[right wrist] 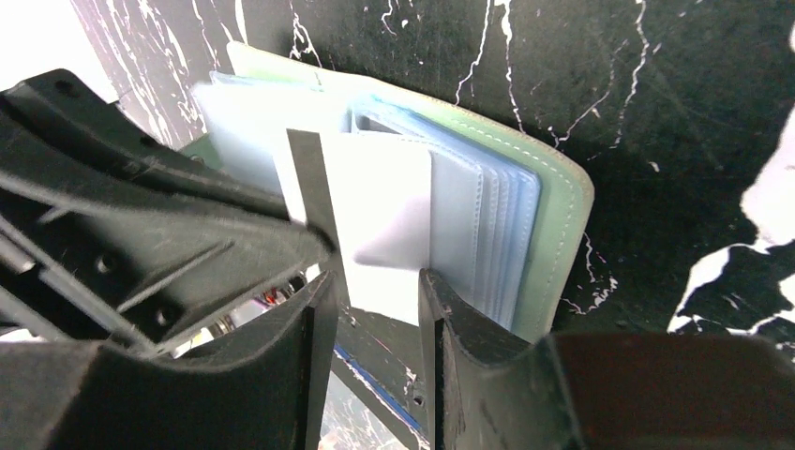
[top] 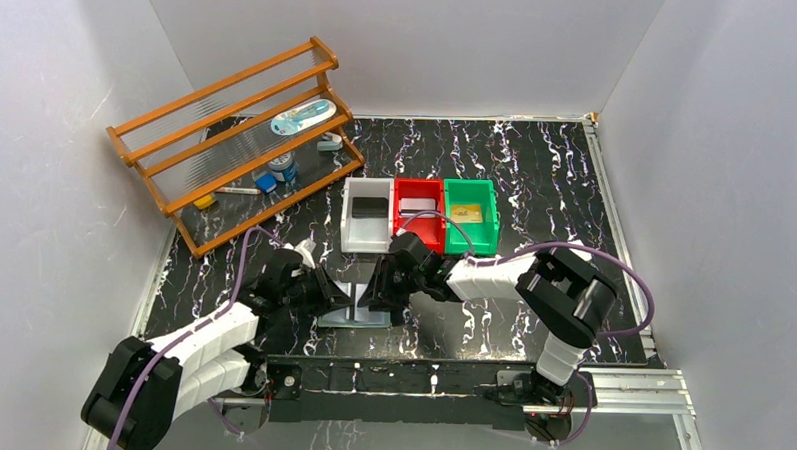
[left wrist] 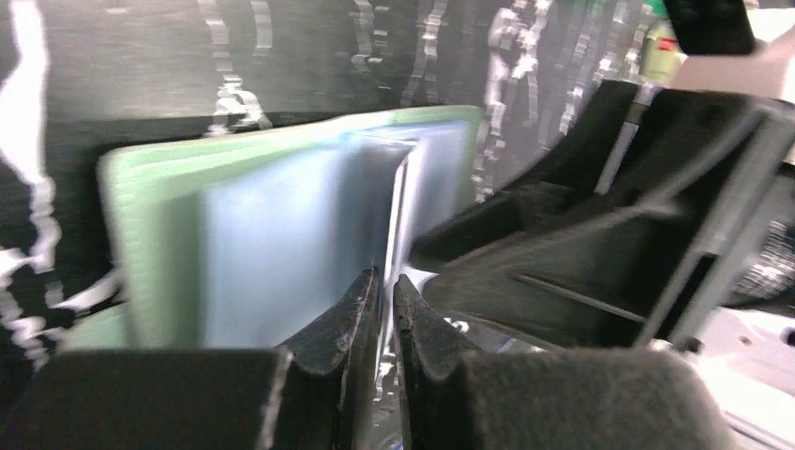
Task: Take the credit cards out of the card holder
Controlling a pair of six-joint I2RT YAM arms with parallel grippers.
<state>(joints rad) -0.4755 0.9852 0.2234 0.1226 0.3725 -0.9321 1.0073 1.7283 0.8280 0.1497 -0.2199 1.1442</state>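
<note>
**Top external view.** The card holder (top: 354,319) lies spread on the tabletop (top: 536,180), just beyond the arms' base rail. The left tool (top: 340,295) and the right tool (top: 370,296) meet tip to tip over it. If either swings sideways from here, they could knock together. Three bins (top: 418,214) stand near the holder's far side. A wooden rack (top: 237,139) is well apart from the holder, to its far left. The bare tabletop to the holder's right gives the best room for pulling away.

**Left wrist view.** The left tool (left wrist: 386,300) is narrow, its jaws nearly together. They pinch what I take to be the white credit card (left wrist: 405,202), seen edge-on. The picture is smeared, so this could be a pocket leaf instead. The bite is shallow and near the fingertips, so a sharp tug could let the sheet slip out.

**Right wrist view.** The right tool (right wrist: 375,309) stands half open. Its fingers sit on either side of the card's near end, which sticks out of the holder's clear pockets, and no clamping shows. The left tool's tip meets the card at its dark-striped long edge. Pulling from that one edge could skew the card and jam it in the pocket. Nothing visibly pins the holder, so it may drag or lift with the card towards the bins.
</note>
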